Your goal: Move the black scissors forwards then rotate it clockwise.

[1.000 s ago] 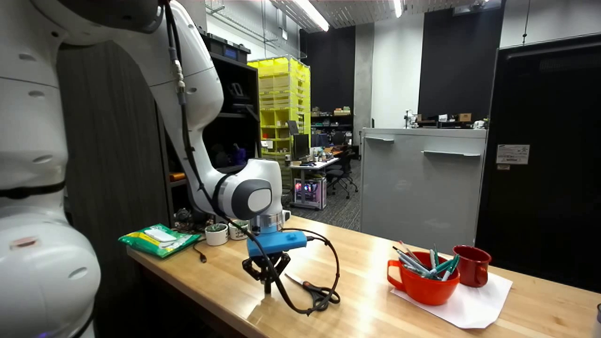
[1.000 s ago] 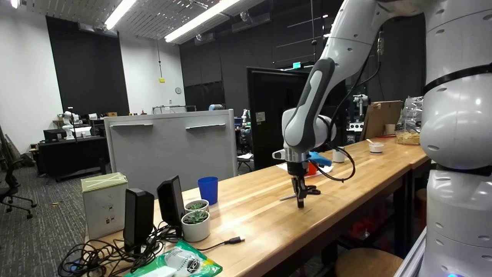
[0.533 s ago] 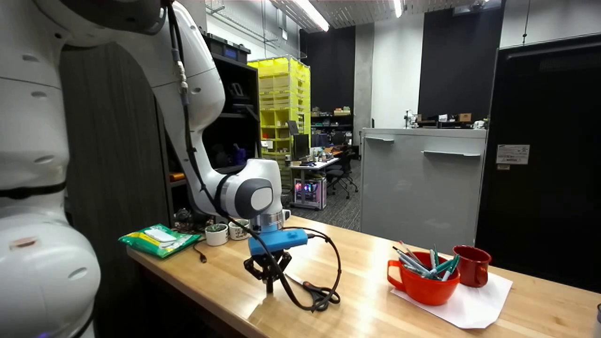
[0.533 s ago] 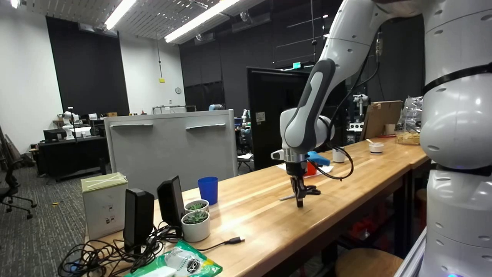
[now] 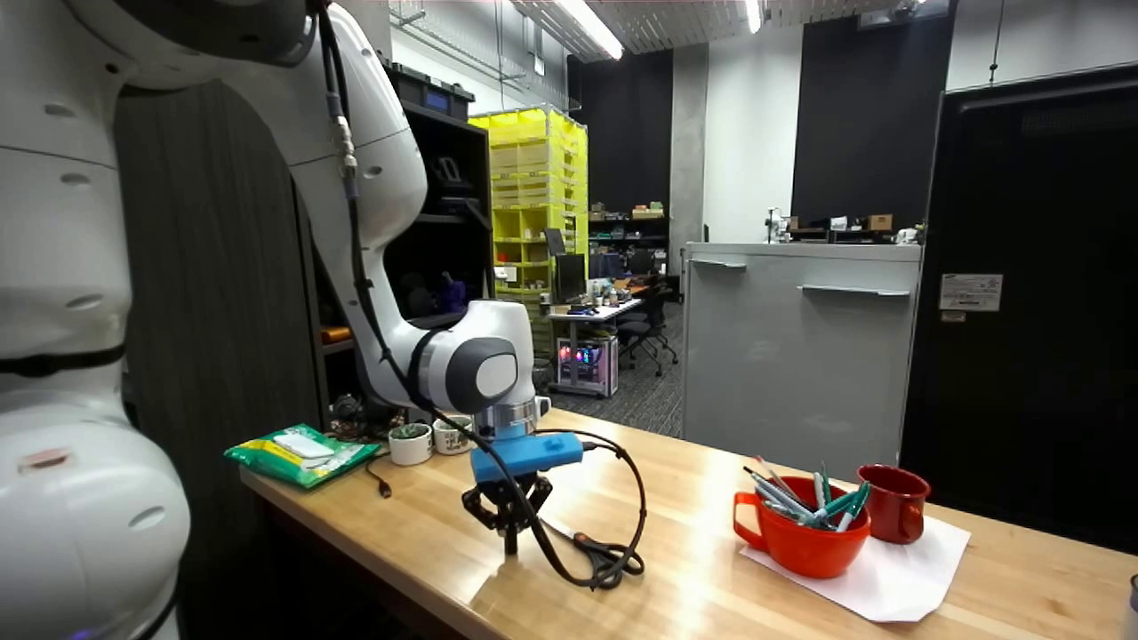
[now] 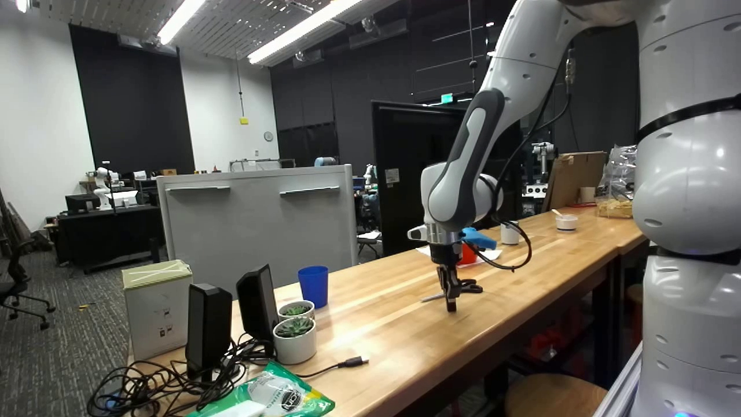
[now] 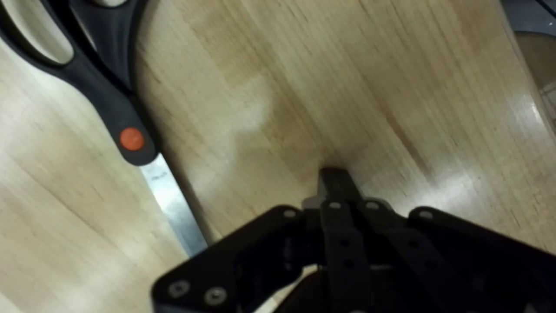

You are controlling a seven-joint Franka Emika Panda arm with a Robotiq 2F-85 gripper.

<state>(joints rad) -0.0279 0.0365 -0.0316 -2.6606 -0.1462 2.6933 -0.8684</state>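
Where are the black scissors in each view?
In an exterior view: the black scissors lower middle, right of the gripper.
In an exterior view: the black scissors right of centre, partly behind the gripper.
In the wrist view: the black scissors on the left, cut off at the top.
Shared landmark: the gripper, near them in each.

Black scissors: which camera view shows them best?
The wrist view: the black scissors look largest there, with the orange dot and blade clear, though the handles are cropped and the tip is hidden. Both exterior views show them small: in an exterior view a cable crosses the handles; in an exterior view the end effector blocks their middle.
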